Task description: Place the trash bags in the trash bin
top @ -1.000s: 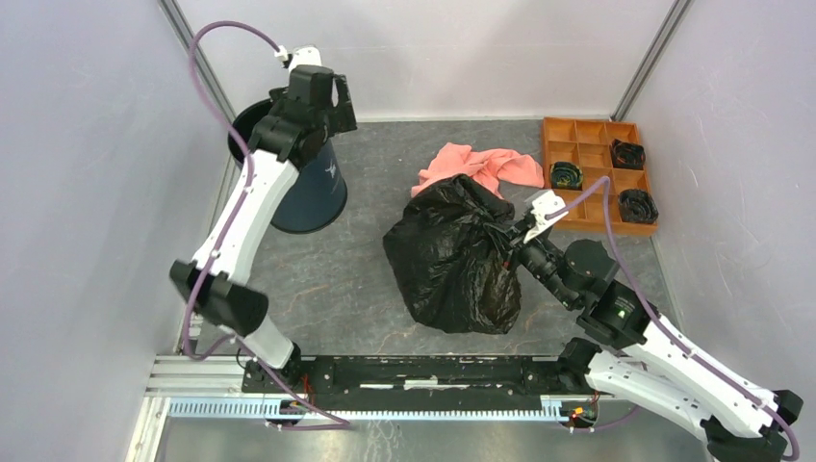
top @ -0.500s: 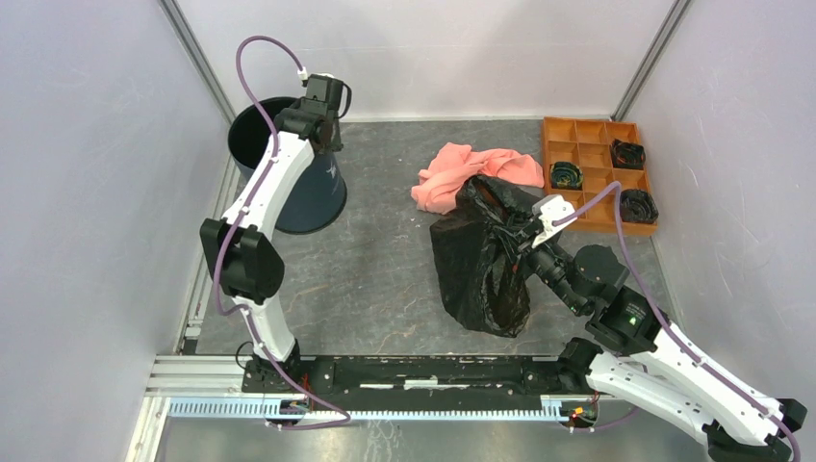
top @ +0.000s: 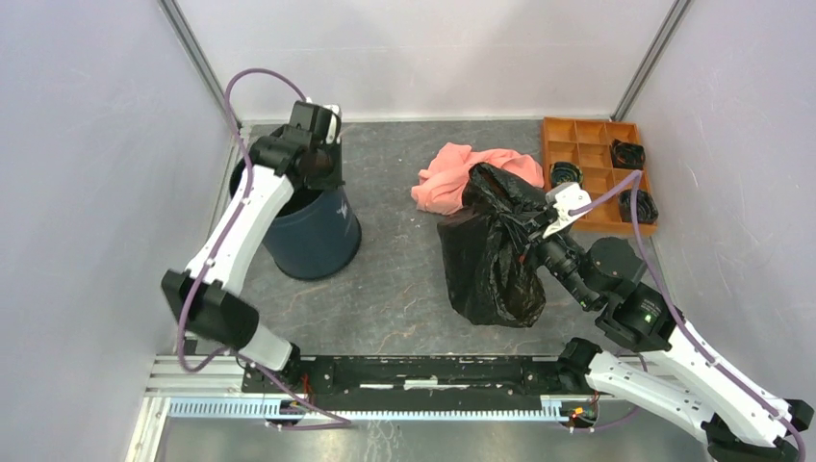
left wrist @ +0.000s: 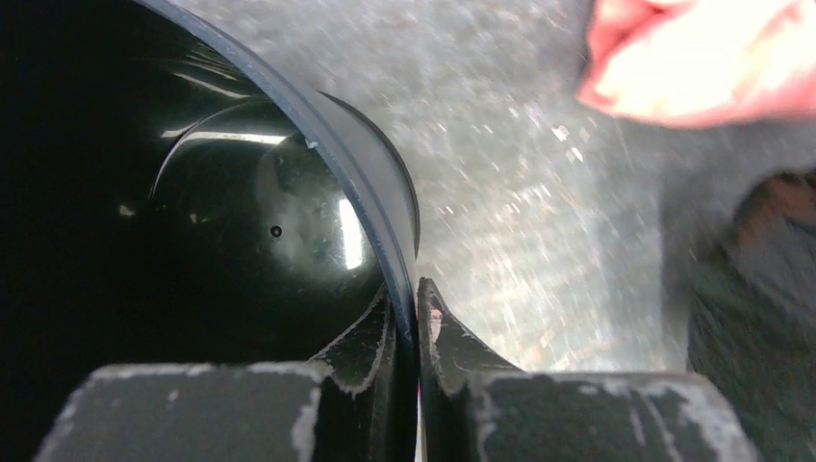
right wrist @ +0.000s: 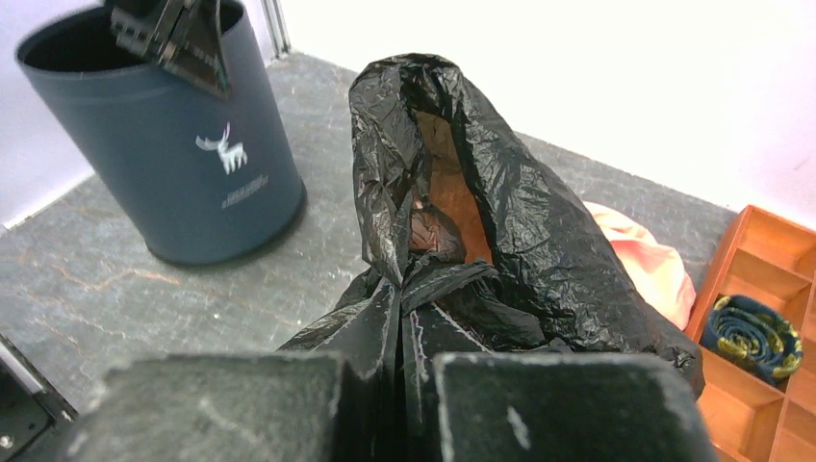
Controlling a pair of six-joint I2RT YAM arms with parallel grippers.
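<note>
The trash bin (top: 322, 236), dark navy with a white mark, stands upright at the table's left. My left gripper (top: 320, 180) is shut on its rim, one finger inside the wall and one outside; the left wrist view shows that rim (left wrist: 380, 202) pinched between the fingertips of the left gripper (left wrist: 416, 310). The glossy black trash bag (top: 491, 260) hangs bunched right of centre. My right gripper (top: 529, 236) is shut on a gathered fold near its top. In the right wrist view, the bag (right wrist: 500, 212) rises from the right gripper (right wrist: 399, 313), with the bin (right wrist: 173, 164) beyond it on the left.
A salmon-pink cloth (top: 447, 173) lies behind the bag, partly under it. An orange compartment tray (top: 589, 144) holding dark rolled items sits at the back right corner. Walls close in the table on the left, back and right.
My left gripper closed on the bin's rim and the bin shifted nearer and to the right. The right gripper drew the bag up and to the right, making it narrower.
</note>
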